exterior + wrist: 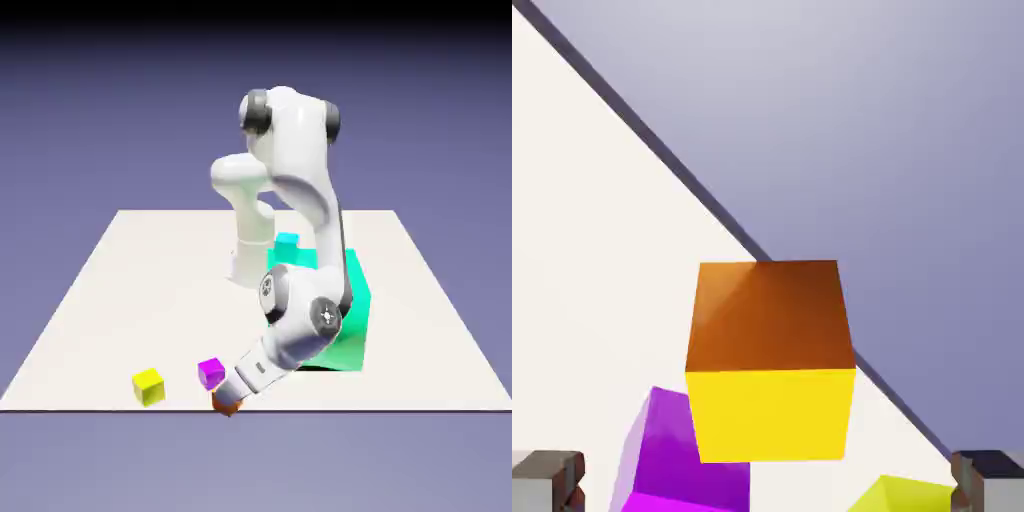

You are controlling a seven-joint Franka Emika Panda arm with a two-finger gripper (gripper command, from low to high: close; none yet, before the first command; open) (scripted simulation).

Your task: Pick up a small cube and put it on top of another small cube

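Exterior view: leftmost is the yellow cube (149, 387), well clear of my reach. Next, the magenta cube (211, 373) stands just beside my target, so I should come straight down and keep that finger off it. The orange cube (228, 406) is at the desk (130, 290)'s near edge; my gripper (767, 482) is spread wide, holding nothing. I'd centre over it, lower squarely and close evenly, lest it tip off. Further right, the blue cube (287, 242) appears to sit on the teal block (358, 300), so I'd lift high afterwards.
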